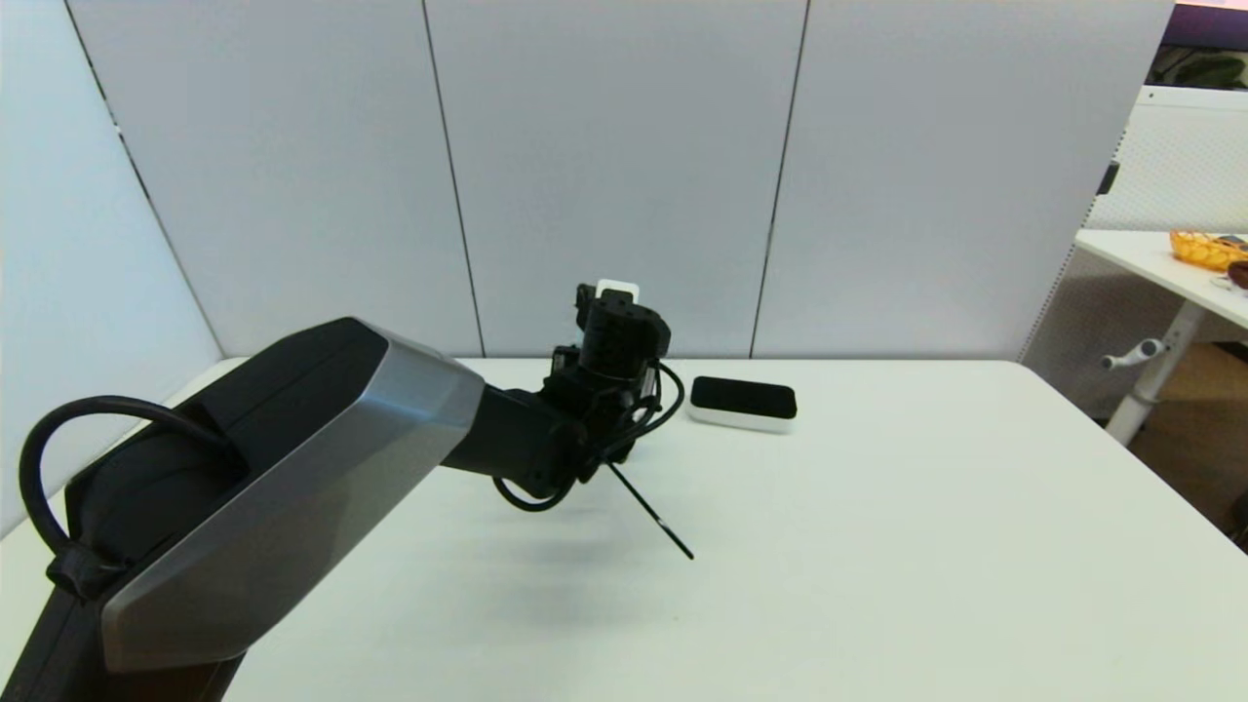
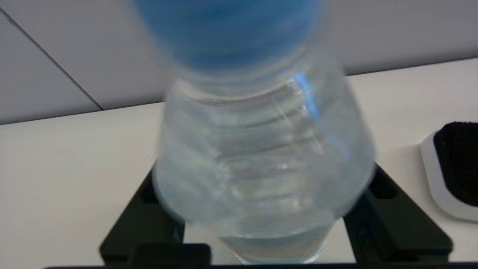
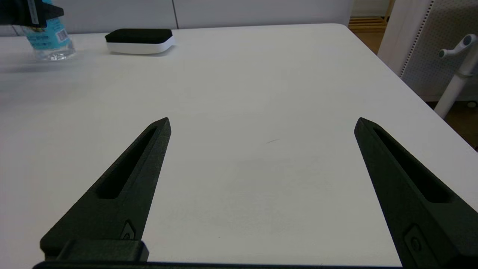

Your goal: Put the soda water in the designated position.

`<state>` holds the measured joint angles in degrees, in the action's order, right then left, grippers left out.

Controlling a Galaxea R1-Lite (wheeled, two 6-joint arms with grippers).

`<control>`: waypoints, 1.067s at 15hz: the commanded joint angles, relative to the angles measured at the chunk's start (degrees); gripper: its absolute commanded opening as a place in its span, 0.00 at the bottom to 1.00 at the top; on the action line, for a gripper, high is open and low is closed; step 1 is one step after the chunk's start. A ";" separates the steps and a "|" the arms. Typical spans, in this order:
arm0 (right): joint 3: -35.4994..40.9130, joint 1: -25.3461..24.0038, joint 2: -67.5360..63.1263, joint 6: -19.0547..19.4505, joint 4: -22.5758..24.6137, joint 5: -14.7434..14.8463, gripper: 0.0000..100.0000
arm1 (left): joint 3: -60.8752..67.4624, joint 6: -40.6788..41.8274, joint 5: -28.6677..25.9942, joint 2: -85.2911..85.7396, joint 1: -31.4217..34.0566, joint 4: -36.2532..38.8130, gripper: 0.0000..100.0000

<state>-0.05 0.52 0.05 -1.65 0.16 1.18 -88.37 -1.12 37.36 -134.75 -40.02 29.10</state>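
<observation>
Bottle: we see the small clear plastic soda water bottle with its blue label (image 2: pixel 261 157) upright near the table's far edge, just beside the flat black-topped white device (image 1: pixel 743 403).
Left gripper (image 2: pixel 261 224): releasing the bottle's lower body.
Right gripper (image 3: pixel 261 157): fingers spread, idle over bare white table (image 3: pixel 261 93).
Risk: we judge a tilted release could topple it against the device.

The soda water (image 3: pixel 47 36), a clear bottle with a blue label, stands upright at the counter's (image 3: pixel 239 112) far side.
</observation>
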 commanded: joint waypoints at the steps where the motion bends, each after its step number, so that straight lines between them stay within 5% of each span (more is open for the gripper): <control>1: 0.05 0.00 0.04 -0.02 0.02 0.05 1.00 | -0.05 -0.02 0.34 0.37 0.12 0.52 1.00; 16: 0.05 0.00 -0.05 -0.02 0.02 0.05 1.00 | 9.97 0.07 0.34 9.69 0.30 -0.10 1.00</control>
<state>-0.05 0.52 0.07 -1.65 0.13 1.23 -81.25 -1.05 37.57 -128.17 -39.66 29.03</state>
